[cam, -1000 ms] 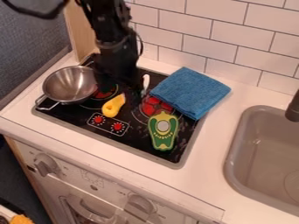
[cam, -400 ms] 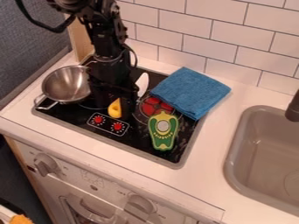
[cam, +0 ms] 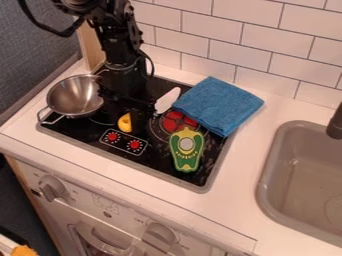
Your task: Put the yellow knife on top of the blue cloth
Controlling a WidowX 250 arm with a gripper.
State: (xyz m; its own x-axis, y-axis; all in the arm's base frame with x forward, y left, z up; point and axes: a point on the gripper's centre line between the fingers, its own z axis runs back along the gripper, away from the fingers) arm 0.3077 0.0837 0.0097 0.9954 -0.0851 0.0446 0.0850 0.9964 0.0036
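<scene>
The gripper (cam: pixel 138 116) hangs low over the middle of the stove, right at the knife, and covers its middle. The knife's yellow handle end (cam: pixel 124 123) shows just left of the gripper's lower part. To its right, the white blade (cam: pixel 167 101) slants up toward the cloth. Whether the knife touches the stove is hidden. The folded blue cloth (cam: pixel 218 106) lies to the right, across the stove's back right corner and the counter, close by the blade's tip.
A metal pan (cam: pixel 72 96) stands on the left of the stove, near the arm. A green toy (cam: pixel 186 150) with a yellow rim lies on the stove's front right. The grey sink (cam: pixel 304 175) is at the right, below a tiled wall (cam: pixel 254 45).
The gripper has come down and forward over the knife. The blade has swung to the right, its tip nearer the cloth, and the handle end has shifted slightly left. Cloth and pan have stayed nearly put.
</scene>
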